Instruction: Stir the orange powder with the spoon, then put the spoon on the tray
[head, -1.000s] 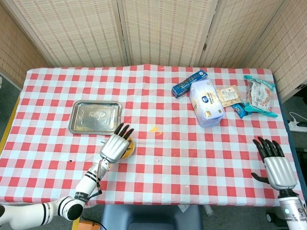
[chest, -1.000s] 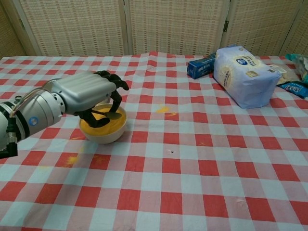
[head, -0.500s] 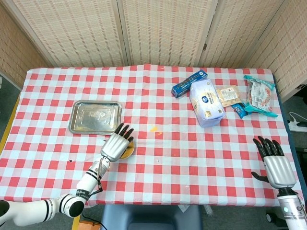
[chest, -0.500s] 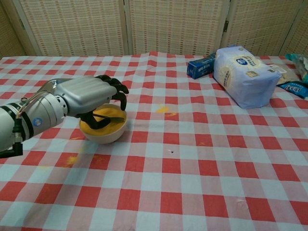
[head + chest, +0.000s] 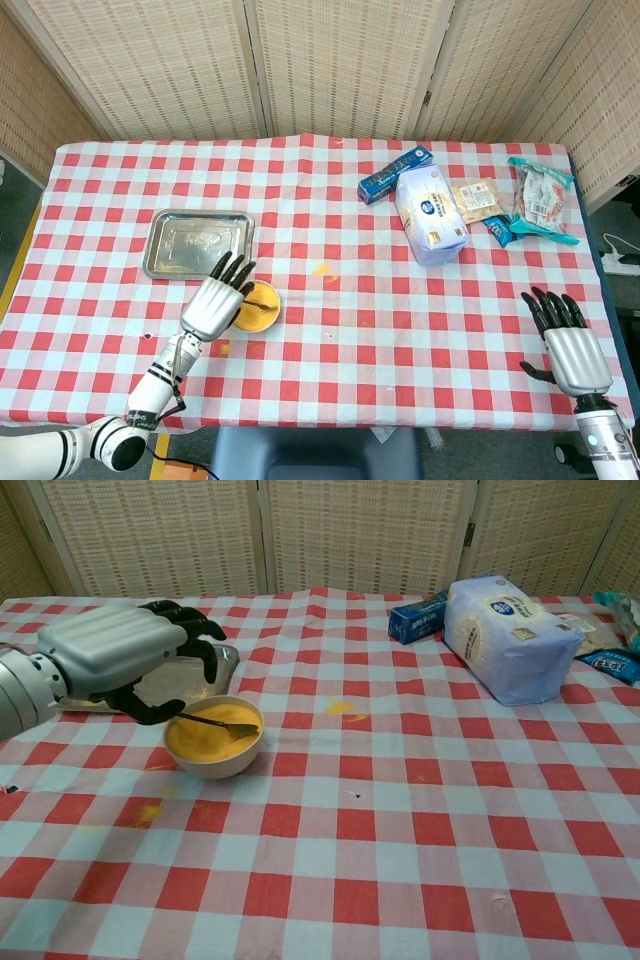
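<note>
Left hand [image 5: 115, 660] hangs above the desk [image 5: 400, 810], just left of the bowl [image 5: 214, 742], fingers curled loosely downward. The spoon [image 5: 217, 723] lies with its scoop in the orange powder [image 5: 205, 742] and its handle running toward the thumb; whether the hand grips the handle cannot be told from either view. In the head view the left hand [image 5: 212, 305] sits between the bowl [image 5: 258, 307] and the near edge of the metal tray [image 5: 198, 243]. The tray lies just behind and left of the bowl.

Right hand [image 5: 570, 345] hovers at the desk's far right edge, fingers spread, holding nothing.

Spilled orange powder marks the checked cloth near the bowl. A white bag [image 5: 510, 640], a blue box [image 5: 418, 619] and snack packets [image 5: 540, 200] lie close together at the rear right.
</note>
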Controlling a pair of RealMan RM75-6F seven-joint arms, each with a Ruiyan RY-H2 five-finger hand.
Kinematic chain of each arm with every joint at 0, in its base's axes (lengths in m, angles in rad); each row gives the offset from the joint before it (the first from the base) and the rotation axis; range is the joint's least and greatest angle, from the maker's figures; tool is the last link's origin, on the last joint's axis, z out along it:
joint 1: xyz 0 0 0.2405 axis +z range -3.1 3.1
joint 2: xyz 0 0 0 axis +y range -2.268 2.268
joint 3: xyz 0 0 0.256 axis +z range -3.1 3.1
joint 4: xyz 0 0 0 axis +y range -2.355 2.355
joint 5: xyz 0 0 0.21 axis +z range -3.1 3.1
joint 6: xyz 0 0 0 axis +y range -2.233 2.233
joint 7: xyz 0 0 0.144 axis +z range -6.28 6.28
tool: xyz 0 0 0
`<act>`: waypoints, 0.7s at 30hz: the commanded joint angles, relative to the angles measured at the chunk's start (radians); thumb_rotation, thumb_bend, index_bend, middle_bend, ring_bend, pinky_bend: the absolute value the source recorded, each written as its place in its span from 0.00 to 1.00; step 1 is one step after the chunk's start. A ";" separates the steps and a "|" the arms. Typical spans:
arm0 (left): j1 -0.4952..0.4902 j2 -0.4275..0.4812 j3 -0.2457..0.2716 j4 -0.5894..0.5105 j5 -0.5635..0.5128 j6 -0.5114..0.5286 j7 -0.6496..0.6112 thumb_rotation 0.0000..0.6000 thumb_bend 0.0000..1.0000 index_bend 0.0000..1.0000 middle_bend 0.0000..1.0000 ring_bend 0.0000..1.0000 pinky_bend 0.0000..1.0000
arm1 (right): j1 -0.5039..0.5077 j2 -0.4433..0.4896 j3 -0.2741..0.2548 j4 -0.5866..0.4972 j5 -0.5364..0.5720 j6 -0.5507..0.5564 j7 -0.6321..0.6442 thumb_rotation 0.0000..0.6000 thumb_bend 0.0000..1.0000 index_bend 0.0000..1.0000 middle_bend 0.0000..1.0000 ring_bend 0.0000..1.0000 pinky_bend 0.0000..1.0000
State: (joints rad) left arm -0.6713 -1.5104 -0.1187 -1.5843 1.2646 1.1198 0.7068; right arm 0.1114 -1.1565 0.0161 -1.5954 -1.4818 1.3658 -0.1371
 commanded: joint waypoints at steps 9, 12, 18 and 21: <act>0.043 -0.022 0.025 0.238 0.043 0.015 -0.200 1.00 0.43 0.41 0.10 0.00 0.04 | 0.001 -0.008 -0.007 -0.005 -0.006 -0.002 -0.022 1.00 0.04 0.00 0.00 0.00 0.00; 0.045 -0.031 0.027 0.274 0.057 0.020 -0.230 1.00 0.43 0.41 0.10 0.00 0.04 | 0.001 -0.011 -0.006 -0.006 -0.005 -0.001 -0.027 1.00 0.04 0.00 0.00 0.00 0.00; 0.055 -0.046 0.040 0.297 0.082 0.025 -0.264 1.00 0.43 0.42 0.10 0.00 0.04 | 0.003 -0.016 -0.004 -0.003 0.003 -0.005 -0.036 1.00 0.04 0.00 0.00 0.00 0.00; 0.056 -0.057 0.044 0.306 0.093 0.026 -0.266 1.00 0.43 0.42 0.10 0.00 0.04 | 0.005 -0.019 -0.005 -0.003 0.005 -0.011 -0.041 1.00 0.04 0.00 0.00 0.00 0.00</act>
State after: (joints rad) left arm -0.6155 -1.5659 -0.0760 -1.2804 1.3560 1.1458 0.4417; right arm 0.1161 -1.1747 0.0113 -1.5982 -1.4770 1.3548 -0.1780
